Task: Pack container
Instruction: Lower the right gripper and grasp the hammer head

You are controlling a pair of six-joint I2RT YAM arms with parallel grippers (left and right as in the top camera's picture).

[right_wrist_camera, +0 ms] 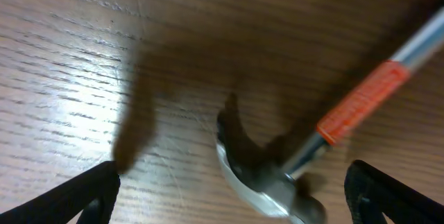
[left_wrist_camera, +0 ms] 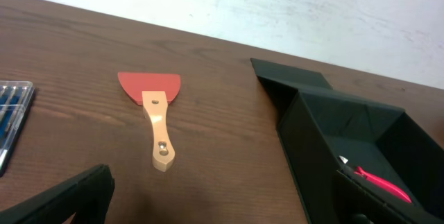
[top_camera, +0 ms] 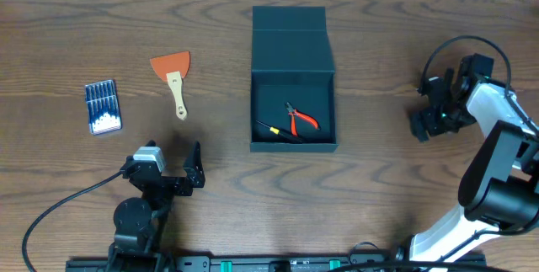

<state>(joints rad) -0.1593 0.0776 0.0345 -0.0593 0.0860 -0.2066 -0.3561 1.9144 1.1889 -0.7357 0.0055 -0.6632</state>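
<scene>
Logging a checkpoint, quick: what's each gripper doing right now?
Left gripper: open, empty.
Right gripper: open, jaws either side of the hammer, not gripping it.

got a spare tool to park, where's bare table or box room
Bare wood between scraper and container, and between container and right gripper. The container's far half is free; pliers and a yellow-tipped tool crowd its near half. A hammer lies under that gripper.

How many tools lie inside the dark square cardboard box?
2 in the box: red-handled pliers near its middle; a slim black, yellow-tipped tool just left of them. Shadowed corners may hide more.
</scene>
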